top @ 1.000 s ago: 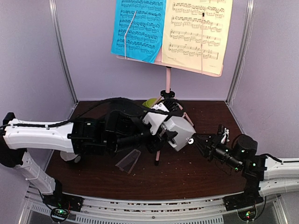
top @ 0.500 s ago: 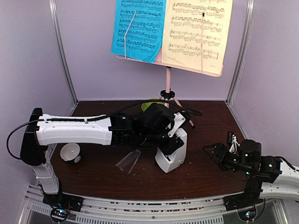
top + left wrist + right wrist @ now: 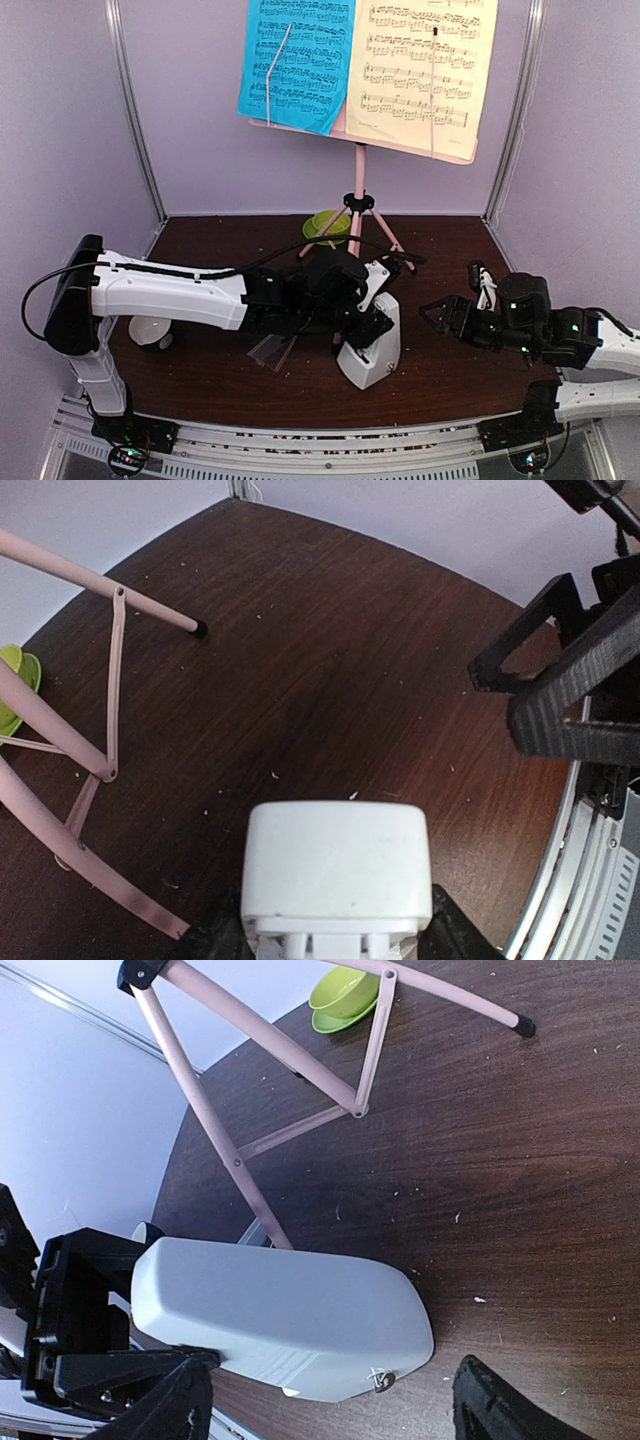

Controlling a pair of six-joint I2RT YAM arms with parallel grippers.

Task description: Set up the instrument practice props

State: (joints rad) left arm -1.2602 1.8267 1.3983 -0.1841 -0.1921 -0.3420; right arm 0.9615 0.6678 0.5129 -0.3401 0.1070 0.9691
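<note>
Metronome sits at the front middle of the worktop, just in front of the feet of the pink stand, its broad base low and its narrow top leaning a little to the right. The left arm reaches across from the left, and the left jaws are clenched on the metronome's upper part, one on each side. In the left wrist view the white body fills the gap between them. Whether the base lies flat on the wood cannot be told.

The right jaws are released and spread wide, level with the metronome and to its right. They point at it but stay apart from it, with bare worktop between. From the right wrist view the metronome lies beyond the fingertips, not between them.

The clear cover lies off the metronome on the worktop to its left, partly under the left arm. At the back, the stand's desk carries the blue sheet on the left and the yellow sheet on the right, side by side. A green cup sits behind the stand's legs. A small bowl rests near the left edge, beside the arm.
</note>
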